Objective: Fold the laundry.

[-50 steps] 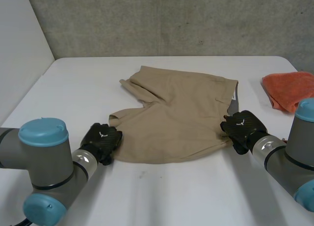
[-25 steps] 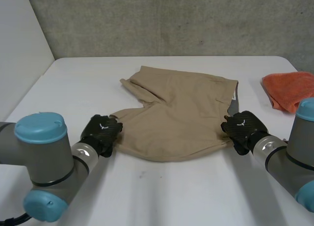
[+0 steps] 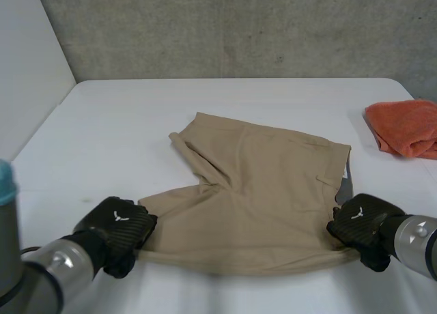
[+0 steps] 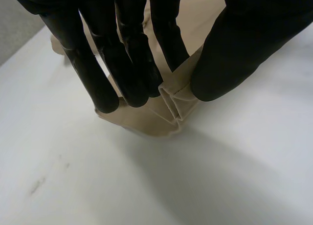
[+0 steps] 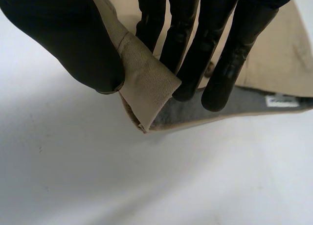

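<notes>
**A:** What are the hands doing?

**B:** The left hand (image 3: 119, 225) pinches the hem corner (image 4: 171, 100) of one leg of the tan shorts (image 3: 259, 184). Its straight fingers (image 4: 129, 63) are on one side of the doubled cloth and its thumb on the other. The right hand (image 3: 360, 218) holds the waistband corner the same way, its thumb pressing a folded flap against its fingers (image 5: 190, 49).

**A:** Where do the shorts lie?

**B:** They are spread across the middle of the white table (image 3: 239, 95), with the near edge stretched between the two hands. That edge seems raised slightly off the surface. The far leg is creased and partly turned over. An orange cloth (image 3: 406, 126) lies crumpled near the table's far right corner, well apart from the shorts.

**A:** How far along is the folding?

**B:** It looks early. The shorts are opened out with no fold made, and the orange cloth is unfolded too. With both near corners gripped, carrying that edge over to the far side seems the likely step.

**A:** What do the views add to each other?

**B:** The wrist views show each pinch from the palm side, plus the stitched hem, the grey lining (image 5: 230, 107) and a white label (image 5: 281, 101). The head view shows the backs of the hands and the whole layout
</notes>
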